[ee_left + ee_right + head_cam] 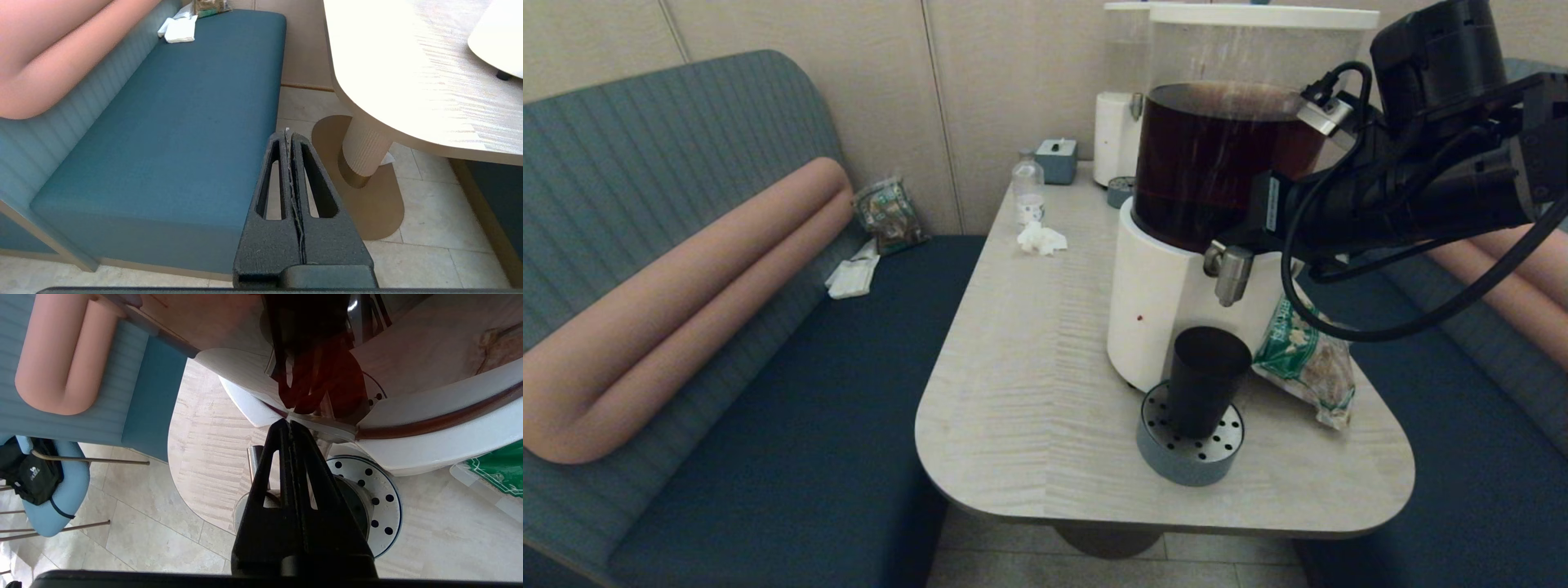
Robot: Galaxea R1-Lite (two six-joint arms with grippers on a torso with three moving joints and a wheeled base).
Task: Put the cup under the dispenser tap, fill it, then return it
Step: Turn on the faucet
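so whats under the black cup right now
The cup stands on the round drip tray, on its perforated steel top, below the dispenser tap. The holes beneath the cup's base are covered.

Dim, soft head view; blown-out glare on table point(408, 61) in left wrist view.

Pale wood-grain table point(1029, 392) carries dispenser point(1168, 302), drip tray point(1186, 457), snack bag point(1307, 359).

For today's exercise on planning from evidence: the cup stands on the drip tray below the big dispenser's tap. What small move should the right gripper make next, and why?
Probably press the tap's lever. The cup already stands on the drip tray under the dispenser tap, and the shut right gripper is up at the dispenser, above the cup. No pour shows.
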